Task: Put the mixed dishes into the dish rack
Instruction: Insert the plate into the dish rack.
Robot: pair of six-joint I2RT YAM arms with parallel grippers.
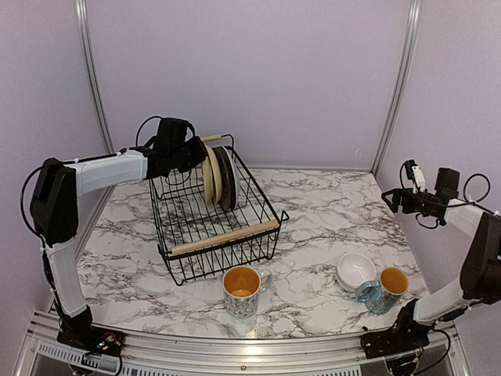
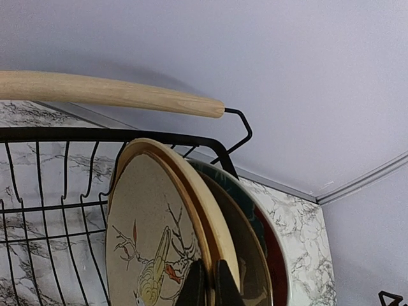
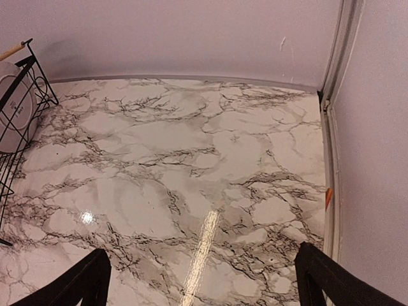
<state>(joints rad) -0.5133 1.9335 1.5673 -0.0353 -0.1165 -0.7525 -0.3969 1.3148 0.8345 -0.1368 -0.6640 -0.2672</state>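
Wire dish rack [image 2: 64, 134] holds the small tan plate [image 2: 153, 229] on edge, rim nipped by the left gripper [image 2: 208, 284], darker plates [image 1: 228, 177] just behind; patterned mug [image 1: 241, 291], blue mug [image 1: 383, 291] and white bowls [image 1: 356, 270] wait well off both tools (about half done, I judge). Left arm [image 1: 102, 172] reaches level over the rack; right gripper [image 3: 201, 255] hangs spread, empty, above marble [image 3: 191, 159].

white-shelled left arm [image 1: 106, 172] with pretty chunky black joints, matching right arm [image 1: 466, 217], thin black cables [image 1: 140, 131] looping off the wrists, matte black wedge fingers [image 3: 80, 284]
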